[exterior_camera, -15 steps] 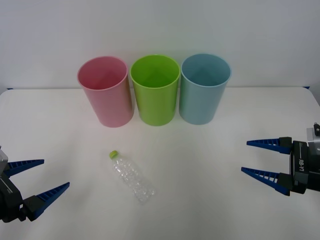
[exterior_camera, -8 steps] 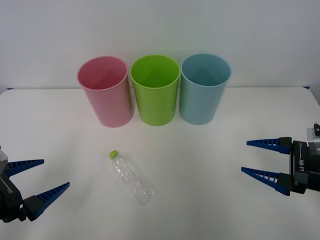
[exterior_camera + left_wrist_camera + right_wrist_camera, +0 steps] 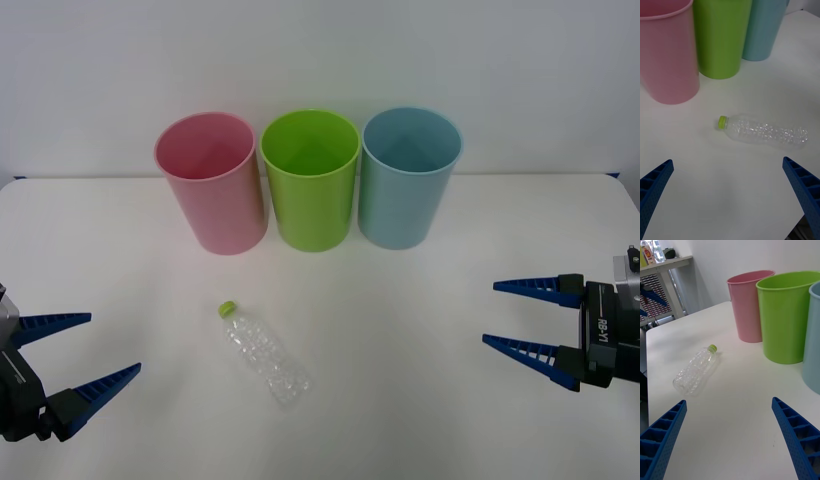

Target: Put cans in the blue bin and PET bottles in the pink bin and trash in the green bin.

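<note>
Lab or robot test room. Bare white counter [image 3: 420,400] set against a plain white wall [image 3: 320,50]. In the right wrist view, a grey shelf-like bench [image 3: 666,264] stands in the far corner with bottles [image 3: 647,251] on top. No household furnishings around the counter.

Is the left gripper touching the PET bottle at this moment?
Apart. In the front view the left gripper sits open near the table's left edge, with bare white table between its fingertips and the PET bottle lying on its side.

Bright, even light; soft shadows
</note>
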